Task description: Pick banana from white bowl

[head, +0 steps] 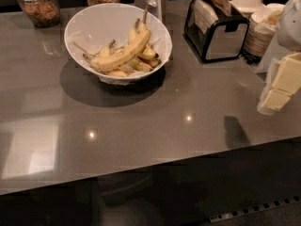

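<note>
The white bowl (94,22) stands tilted on the grey counter at the back left. It holds several bananas; the largest banana (123,54) lies across the top of the pile, stem toward the back right. My gripper (273,95), white with pale yellow parts, hangs at the right edge of the view, above the counter's right end. It is far to the right of the bowl and touches no banana.
The grey counter (141,126) has its front edge close to me. A napkin holder (216,29) stands right of the bowl. Stacked paper cups (261,32) are at the back right. Two glass jars (38,4) stand behind the bowl.
</note>
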`<state>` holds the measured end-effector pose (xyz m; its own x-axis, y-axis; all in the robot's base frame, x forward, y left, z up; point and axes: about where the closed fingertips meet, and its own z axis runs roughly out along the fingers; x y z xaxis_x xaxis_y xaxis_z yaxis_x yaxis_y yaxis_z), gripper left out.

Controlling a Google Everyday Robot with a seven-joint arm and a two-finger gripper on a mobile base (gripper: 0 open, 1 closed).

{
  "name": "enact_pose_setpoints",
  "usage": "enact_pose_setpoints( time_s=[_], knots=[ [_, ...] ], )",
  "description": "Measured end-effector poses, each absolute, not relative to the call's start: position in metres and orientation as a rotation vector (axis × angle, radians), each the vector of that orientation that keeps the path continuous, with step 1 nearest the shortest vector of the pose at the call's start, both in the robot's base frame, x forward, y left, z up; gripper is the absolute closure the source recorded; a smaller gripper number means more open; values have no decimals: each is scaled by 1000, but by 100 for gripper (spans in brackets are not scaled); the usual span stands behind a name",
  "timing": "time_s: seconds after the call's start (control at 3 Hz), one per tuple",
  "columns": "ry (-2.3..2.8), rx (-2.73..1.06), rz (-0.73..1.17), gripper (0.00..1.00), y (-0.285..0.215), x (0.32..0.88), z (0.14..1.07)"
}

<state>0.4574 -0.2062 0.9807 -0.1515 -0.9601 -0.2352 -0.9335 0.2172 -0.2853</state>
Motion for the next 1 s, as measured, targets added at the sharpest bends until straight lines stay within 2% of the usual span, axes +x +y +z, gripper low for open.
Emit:
enact_pose_setpoints(
  time_s=[1.0],
  knots=[
    [1619,-2018,-22,0,-122,568,998]
  ],
)
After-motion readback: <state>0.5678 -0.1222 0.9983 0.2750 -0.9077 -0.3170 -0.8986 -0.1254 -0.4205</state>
